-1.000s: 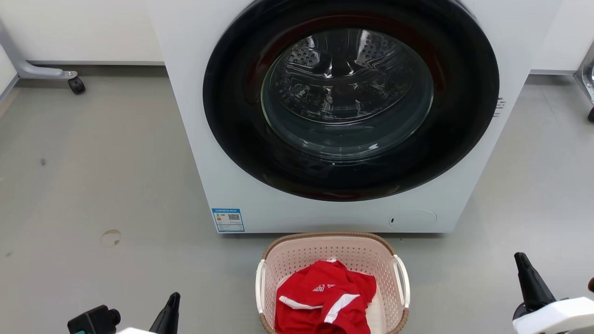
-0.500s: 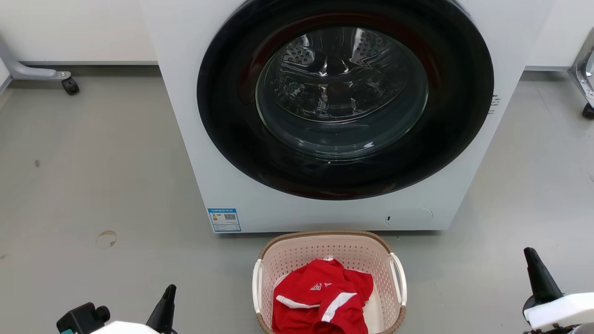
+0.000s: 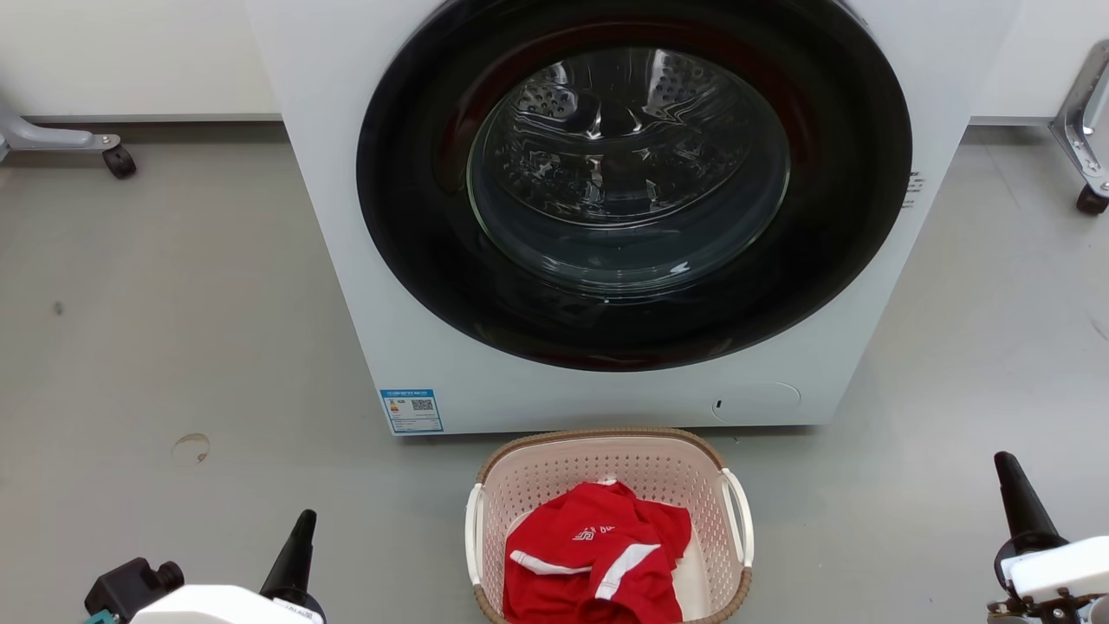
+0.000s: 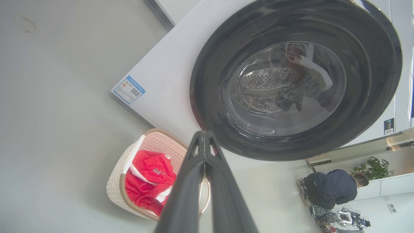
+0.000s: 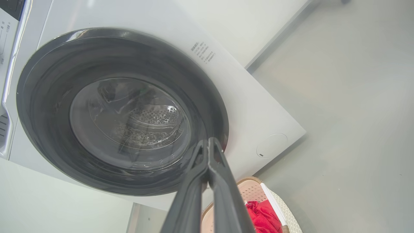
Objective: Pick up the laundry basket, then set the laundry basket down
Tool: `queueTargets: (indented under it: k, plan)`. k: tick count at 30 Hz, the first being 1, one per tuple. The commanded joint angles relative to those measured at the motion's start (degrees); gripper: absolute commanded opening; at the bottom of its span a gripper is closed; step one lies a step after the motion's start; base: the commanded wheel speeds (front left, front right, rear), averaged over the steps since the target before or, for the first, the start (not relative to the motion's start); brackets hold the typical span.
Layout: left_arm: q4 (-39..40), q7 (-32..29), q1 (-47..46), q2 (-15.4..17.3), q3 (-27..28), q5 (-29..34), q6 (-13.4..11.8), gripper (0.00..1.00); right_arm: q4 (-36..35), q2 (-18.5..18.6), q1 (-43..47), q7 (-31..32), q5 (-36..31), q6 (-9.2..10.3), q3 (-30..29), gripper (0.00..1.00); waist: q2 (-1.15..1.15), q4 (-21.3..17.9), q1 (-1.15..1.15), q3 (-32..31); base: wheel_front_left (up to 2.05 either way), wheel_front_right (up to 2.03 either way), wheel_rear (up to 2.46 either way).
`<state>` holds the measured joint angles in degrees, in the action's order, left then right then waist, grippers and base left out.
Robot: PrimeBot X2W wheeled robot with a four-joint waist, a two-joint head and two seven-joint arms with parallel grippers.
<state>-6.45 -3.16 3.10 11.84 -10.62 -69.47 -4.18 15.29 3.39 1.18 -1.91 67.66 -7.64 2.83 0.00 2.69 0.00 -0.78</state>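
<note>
Head view, Obs 1: laundry basket [image 3: 563,472] on the grey floor [image 3: 173,329], bottom centre, just in front of the washing machine [image 3: 416,338]. Brown rim, a white loop handle on each side. Your read?
Obs 2: Agreed. Upright, near edge cut off by the frame. Red garment [image 3: 598,563] with white stripes bunched inside. Cannot tell if the far rim touches the machine's base.
Obs 1: Grippers?
Obs 2: Left gripper [image 3: 299,537] low left, right gripper [image 3: 1015,490] low right, one to either side of the basket and well apart from it. Neither touches a handle.
Obs 1: Jaws?
Obs 2: Left wrist view: two dark fingers pressed together to a point, no gap, empty. Right wrist view: same, fingers meeting at the tip, closed on nothing.
Obs 1: Machine door [image 3: 632,191]?
Obs 2: Round, dark ring, glass closed, perforated drum behind it. Blue label [image 3: 411,410] at the front panel's lower left corner.
Obs 1: Anything else?
Obs 2: Left wrist view catches a person [image 4: 330,191] in dark clothing, crouched, far off past the machine, green plant [image 4: 372,166] nearby
</note>
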Motion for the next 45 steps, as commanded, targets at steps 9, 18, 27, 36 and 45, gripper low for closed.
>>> queueTargets:
  k: [9, 18, 27, 36, 45]
  plan:
    - [-0.42, -0.59, -4.26, -1.17, 4.39, -4.65, 2.64, 0.0, -1.33, 1.2, -4.16, 1.69, 5.05, 0.09, -1.5, 0.0, 0.0, -0.47, 0.0, 0.17, 0.0, 0.0, 0.0]
    - [-1.97, -1.05, -5.33, -2.73, 6.98, -8.69, 4.59, 0.0, -1.33, 0.92, -4.84, 3.04, 9.35, 0.11, -3.08, 0.0, 0.0, -0.95, 0.0, 0.34, 0.0, 0.0, 0.0]
    - [-3.52, -1.51, -6.4, -4.29, 9.57, -12.72, 6.54, 0.0, -1.32, 0.64, -5.52, 4.4, 13.65, 0.12, -4.66, 0.0, 0.0, -1.43, 0.0, 0.51, 0.0, 0.0, 0.0]
    - [-4.89, -1.92, -7.35, -5.68, 11.87, -16.28, 8.27, 0.0, -1.31, 0.38, -6.12, 5.61, 17.45, 0.13, -6.07, 0.0, 0.0, -1.85, 0.0, 0.66, 0.0, 0.0, 0.0]
    - [-6.61, -2.45, -8.55, -7.43, 14.77, -20.75, 10.43, 0.0, -1.3, 0.06, -6.88, 7.13, 22.21, 0.14, -7.84, 0.0, 0.0, -2.39, 0.0, 0.85, 0.0, 0.0, 0.0]
